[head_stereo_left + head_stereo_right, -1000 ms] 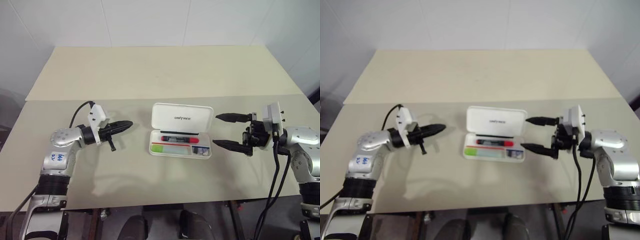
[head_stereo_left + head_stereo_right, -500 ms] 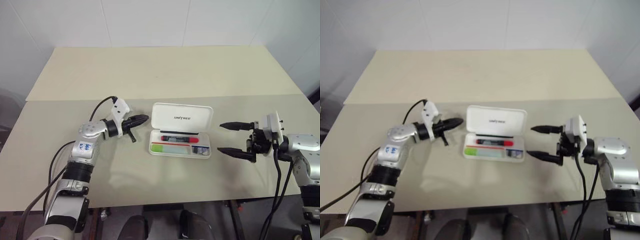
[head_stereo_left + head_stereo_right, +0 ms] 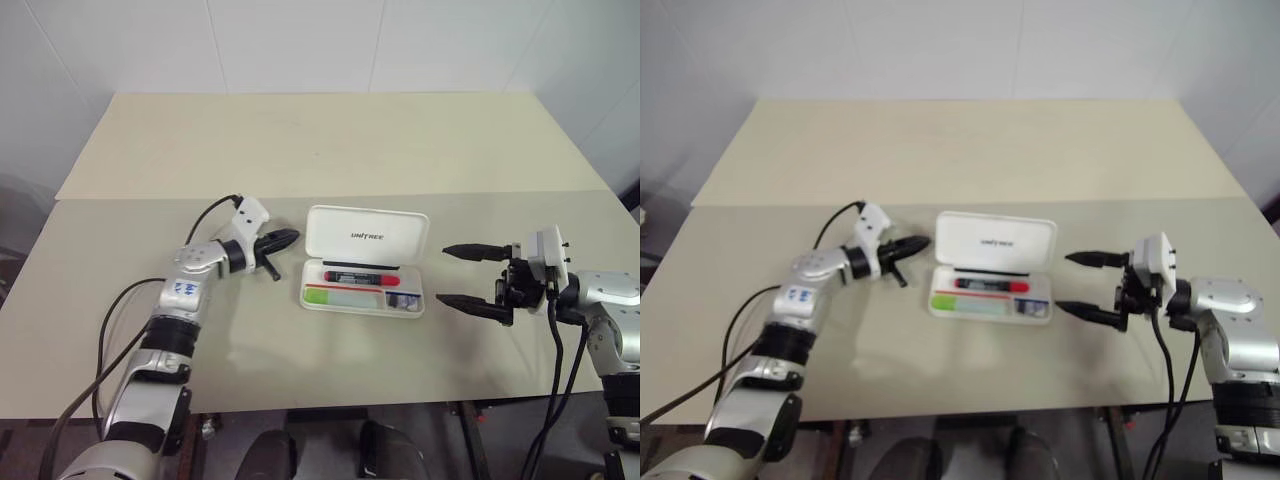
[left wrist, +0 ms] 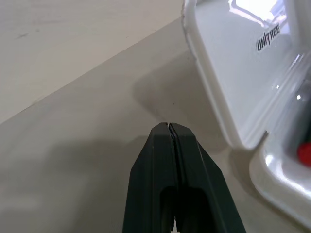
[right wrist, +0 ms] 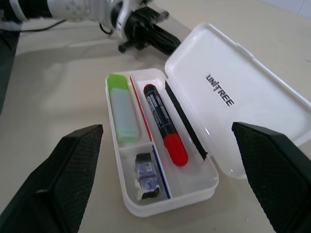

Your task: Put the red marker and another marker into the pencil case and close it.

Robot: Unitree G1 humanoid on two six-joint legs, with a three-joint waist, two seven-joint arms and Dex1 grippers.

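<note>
Both markers lie inside the pencil case [image 3: 363, 262]: red marker [image 5: 164, 123], green marker [image 5: 121, 107]. Only closing remains. My pinched-shut left claw [image 3: 285, 239] sits just beside its raised lid; my right claw [image 3: 458, 276] gapes empty.

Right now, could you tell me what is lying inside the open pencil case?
Inside the pencil case lie the red marker, the pale green marker beside it, and a small dark item in the corner compartment. Whatever lies beneath them is covered.

The white pencil case [image 3: 363, 267] lies open mid-desk toward the near edge, lid with "UNITREE" lettering raised at the back, holding the black red-ended red marker [image 5: 164, 123] beside the pale green-tipped marker [image 5: 122, 109].
</note>
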